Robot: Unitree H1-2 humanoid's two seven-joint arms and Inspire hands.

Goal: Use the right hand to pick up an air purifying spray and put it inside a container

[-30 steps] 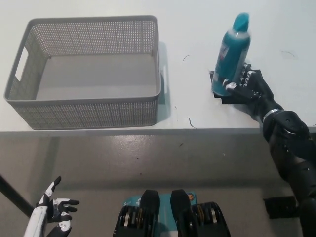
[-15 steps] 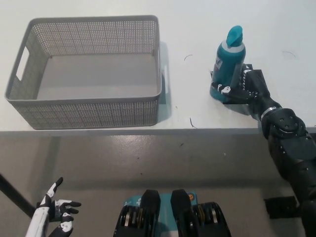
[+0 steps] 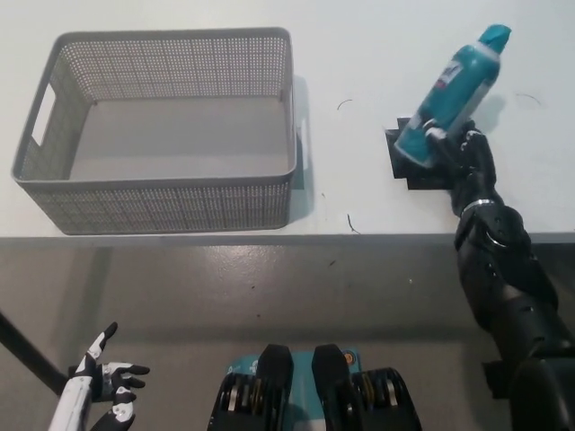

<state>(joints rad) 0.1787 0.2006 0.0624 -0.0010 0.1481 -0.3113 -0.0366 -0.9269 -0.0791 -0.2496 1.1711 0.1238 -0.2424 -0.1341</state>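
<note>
White bench under steep head view, grey floor below its near edge. Right hand at 3 o'clock of the frame is clenched around the lower body of the air purifying spray. Half a second ago the can stood near upright on the black pad; now it tilts hard, cap toward 1 o'clock, base off the pad. My read: grasp holds, lift has started. Grey basket sits well apart at 9 o'clock of the can, open and with nothing in it, so the carry across is all that's left. Tilt risk: can may slip in the grip. Left hand rests at 7 o'clock below bench level, fingers spread, holding nothing
</note>
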